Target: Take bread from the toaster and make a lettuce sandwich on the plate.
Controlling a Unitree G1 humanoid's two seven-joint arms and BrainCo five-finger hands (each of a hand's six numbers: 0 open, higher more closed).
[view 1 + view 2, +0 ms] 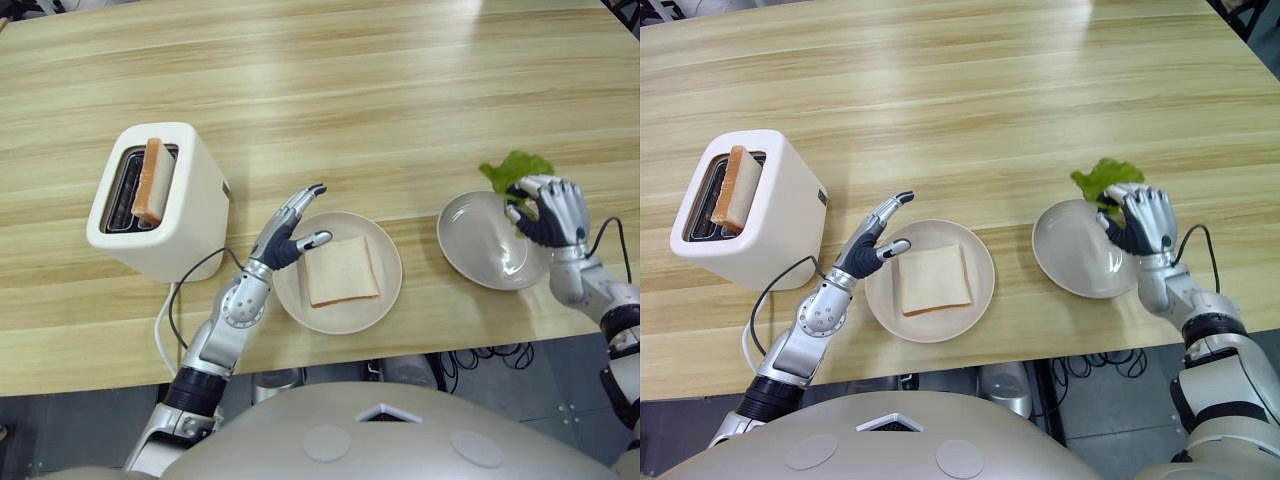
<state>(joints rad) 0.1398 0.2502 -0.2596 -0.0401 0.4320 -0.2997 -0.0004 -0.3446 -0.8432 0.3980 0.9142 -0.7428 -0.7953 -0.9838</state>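
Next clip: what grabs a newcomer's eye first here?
The right hand holds green lettuce above the bowl, at the right. In the middle a bread slice lies on the plate, the open left hand at its left rim. At far left a second slice stands in the toaster.

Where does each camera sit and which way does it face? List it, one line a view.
Left eye view: on the head, facing forward and down at the table; left hand open beside the plate, right hand gripping lettuce by the bowl.
Right eye view: same head, set slightly rightward, same downward look; both hands and forearms show.
Shared: toaster with one slice, plate with bread.
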